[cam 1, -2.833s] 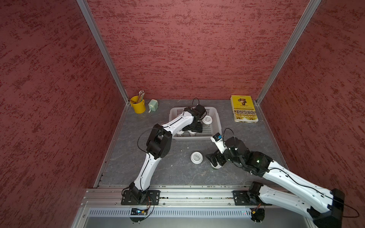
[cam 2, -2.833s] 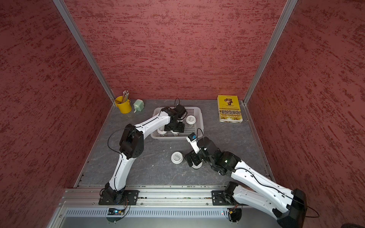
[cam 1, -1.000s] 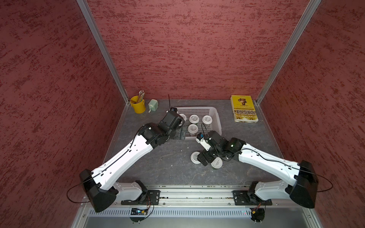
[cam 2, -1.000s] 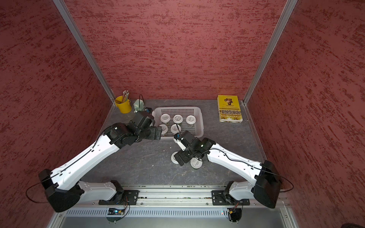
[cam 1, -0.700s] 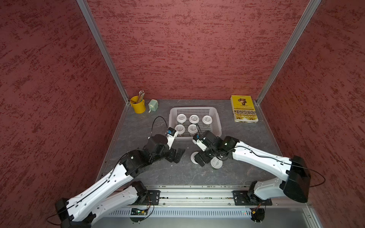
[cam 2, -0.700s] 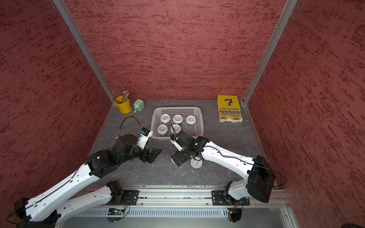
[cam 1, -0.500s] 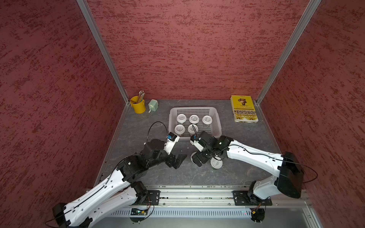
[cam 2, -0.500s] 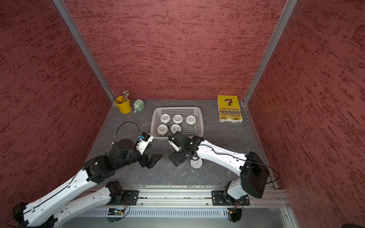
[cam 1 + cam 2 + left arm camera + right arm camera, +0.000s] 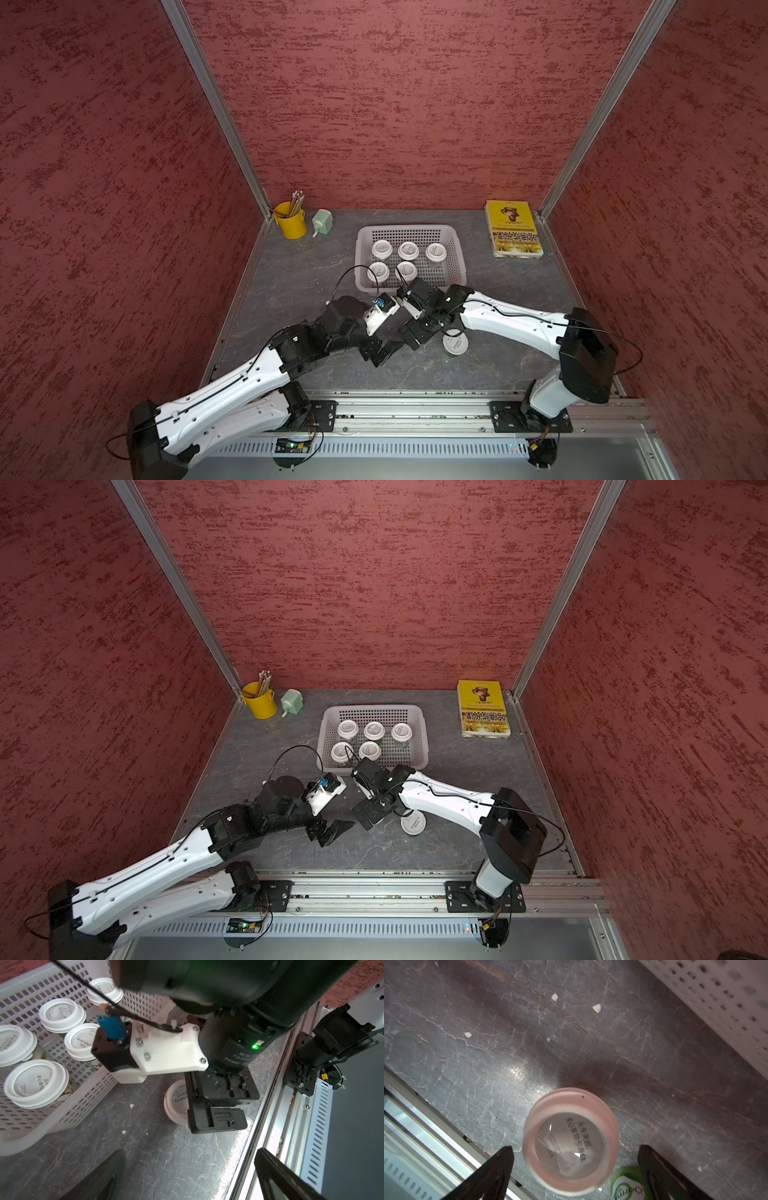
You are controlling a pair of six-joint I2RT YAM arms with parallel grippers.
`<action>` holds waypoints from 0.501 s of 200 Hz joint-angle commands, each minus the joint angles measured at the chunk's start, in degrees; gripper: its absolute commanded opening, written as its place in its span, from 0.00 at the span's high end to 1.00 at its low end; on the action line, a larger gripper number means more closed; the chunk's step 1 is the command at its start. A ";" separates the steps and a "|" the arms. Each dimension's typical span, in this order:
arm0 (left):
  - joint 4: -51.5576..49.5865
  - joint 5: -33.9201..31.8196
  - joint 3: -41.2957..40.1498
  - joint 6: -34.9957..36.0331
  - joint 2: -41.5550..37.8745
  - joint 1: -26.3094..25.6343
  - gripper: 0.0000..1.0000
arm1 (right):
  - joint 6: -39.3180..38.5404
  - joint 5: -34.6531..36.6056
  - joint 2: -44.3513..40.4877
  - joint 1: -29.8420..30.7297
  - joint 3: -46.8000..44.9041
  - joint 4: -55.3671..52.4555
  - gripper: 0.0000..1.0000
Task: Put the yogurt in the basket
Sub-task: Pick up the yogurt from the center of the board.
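The pale basket (image 9: 405, 227) (image 9: 372, 707) stands at the back of the table with several white-lidded yogurt cups (image 9: 407, 250) upright in it. One yogurt cup (image 9: 455, 344) (image 9: 412, 824) stands loose on the table. Another loose cup (image 9: 571, 1140) (image 9: 176, 1103) sits under my right gripper (image 9: 415, 332) (image 9: 368, 812) (image 9: 575, 1148), which is open with a finger either side of the lid and gaps showing. My left gripper (image 9: 382, 351) (image 9: 332, 831) (image 9: 190, 1152) hangs open and empty just left of it, over bare table.
A yellow pencil bucket (image 9: 291, 222) and a small pale green object (image 9: 322, 221) stand at the back left. A yellow book (image 9: 514, 228) lies at the back right. A metal rail (image 9: 415, 411) runs along the front edge. Red walls close in three sides.
My left arm has come out of the basket and swung to the front middle. My right gripper has shifted left from the right loose cup to over the left one.
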 commanded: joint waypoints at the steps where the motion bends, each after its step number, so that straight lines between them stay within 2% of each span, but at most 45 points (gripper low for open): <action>1: 1.07 1.63 -1.48 3.65 -1.78 -0.29 0.00 | 1.30 1.83 1.64 0.49 1.99 1.14 0.02; 100: -2.00 0.70 -6.04 4.06 -8.00 -0.45 0.00 | 2.71 2.84 4.18 0.51 2.70 1.03 0.03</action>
